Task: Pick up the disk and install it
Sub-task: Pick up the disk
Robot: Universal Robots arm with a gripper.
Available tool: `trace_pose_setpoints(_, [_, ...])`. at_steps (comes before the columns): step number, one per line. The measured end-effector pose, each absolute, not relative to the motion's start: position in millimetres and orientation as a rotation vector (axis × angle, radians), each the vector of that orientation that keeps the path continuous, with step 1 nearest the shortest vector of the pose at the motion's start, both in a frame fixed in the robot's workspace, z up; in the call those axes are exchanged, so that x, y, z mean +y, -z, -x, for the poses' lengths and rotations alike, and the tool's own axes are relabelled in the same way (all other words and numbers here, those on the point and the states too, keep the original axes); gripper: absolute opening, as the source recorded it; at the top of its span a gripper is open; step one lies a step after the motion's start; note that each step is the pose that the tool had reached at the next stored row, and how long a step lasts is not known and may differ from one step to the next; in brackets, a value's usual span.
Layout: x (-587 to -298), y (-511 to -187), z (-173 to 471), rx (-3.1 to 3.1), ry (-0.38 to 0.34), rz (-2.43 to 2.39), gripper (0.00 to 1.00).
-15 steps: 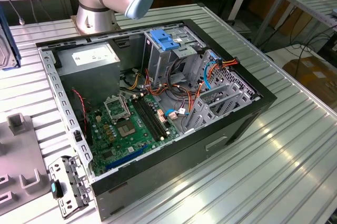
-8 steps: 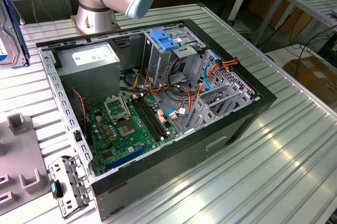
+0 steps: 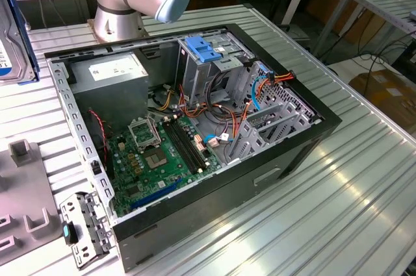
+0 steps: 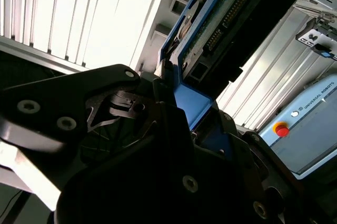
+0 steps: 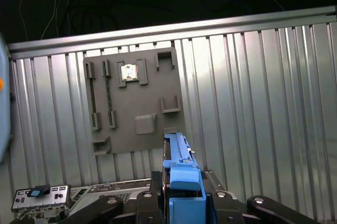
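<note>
First wrist view has it plainly: the hand [image 5: 183, 192] is closed on the disk [image 5: 179, 153], pinching its blue rail from both sides. The drive is held on edge over the grey fixture plate [image 5: 134, 100] on the ribbed worktop [image 5: 253, 87]. Second wrist view gives the same grip up close, the disk [image 4: 216, 23] edge-on with its circuit-board side showing. Over in the exterior view the disk [image 3: 12, 36] hangs at the exterior view's left, well apart from the open computer case [image 3: 325, 120]. So the pick looks done, and I read this as the carry. The install is not yet begun. I judge it calls for turning the drive to match the drive cage [image 3: 218, 71] beneath the blue latch [image 3: 200, 50], rails square, clear of the loose cables [image 3: 273, 80].
</note>
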State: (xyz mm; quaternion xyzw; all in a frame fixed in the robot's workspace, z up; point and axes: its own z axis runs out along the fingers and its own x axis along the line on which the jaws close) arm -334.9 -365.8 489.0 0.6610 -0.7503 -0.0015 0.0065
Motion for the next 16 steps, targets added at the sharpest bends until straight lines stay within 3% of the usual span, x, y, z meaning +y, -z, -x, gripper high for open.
trace_pose_setpoints(16, [-380.6,-488.9,333.0,-2.324,0.005,-2.095,0.37])
